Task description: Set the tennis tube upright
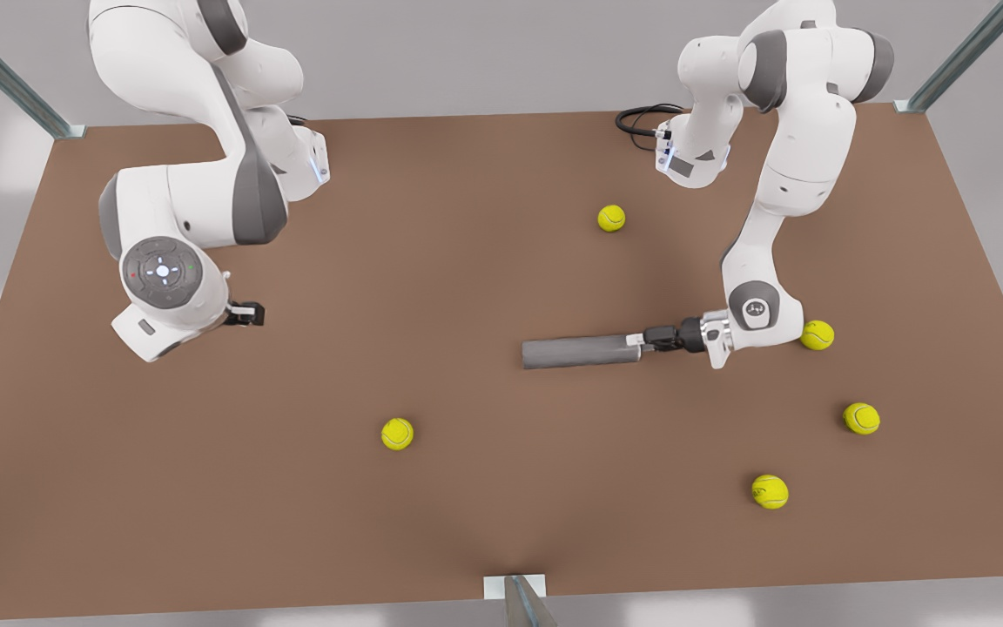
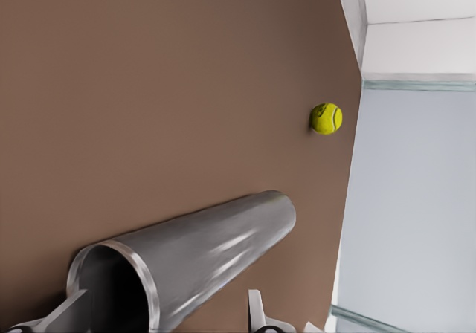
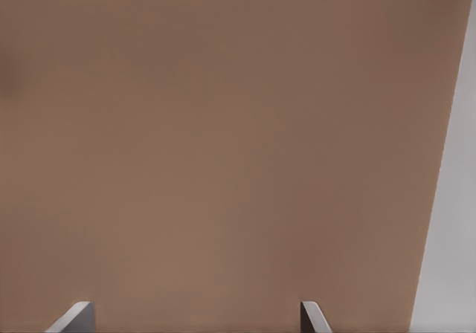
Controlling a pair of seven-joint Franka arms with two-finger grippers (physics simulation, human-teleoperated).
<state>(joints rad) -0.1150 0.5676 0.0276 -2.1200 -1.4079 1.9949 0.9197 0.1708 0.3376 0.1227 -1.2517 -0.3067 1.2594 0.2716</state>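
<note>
The tennis tube (image 1: pixel 580 352) is a slim grey cylinder lying flat on the brown table (image 1: pixel 467 261), right of the middle in the front view. Its dark round mouth (image 2: pixel 111 288) faces my left gripper (image 1: pixel 641 341). That gripper is level with the table at the mouth end and stands open. In the left wrist view one finger (image 2: pixel 67 312) overlaps the mouth's rim, and the other finger (image 2: pixel 256 311) stays clear of the tube's (image 2: pixel 216 244) side. My right gripper (image 1: pixel 253 313) waits open over bare table at the front view's left, its fingertips (image 3: pixel 74 317) wide apart.
Several yellow-green tennis balls lie loose: one (image 1: pixel 611 218) behind the tube, one (image 1: pixel 817 334) beside the left arm's wrist, two (image 1: pixel 861 418) (image 1: pixel 770 491) toward the front right, one (image 1: pixel 397 434) front centre. A black cable (image 1: pixel 641 117) lies at the back edge.
</note>
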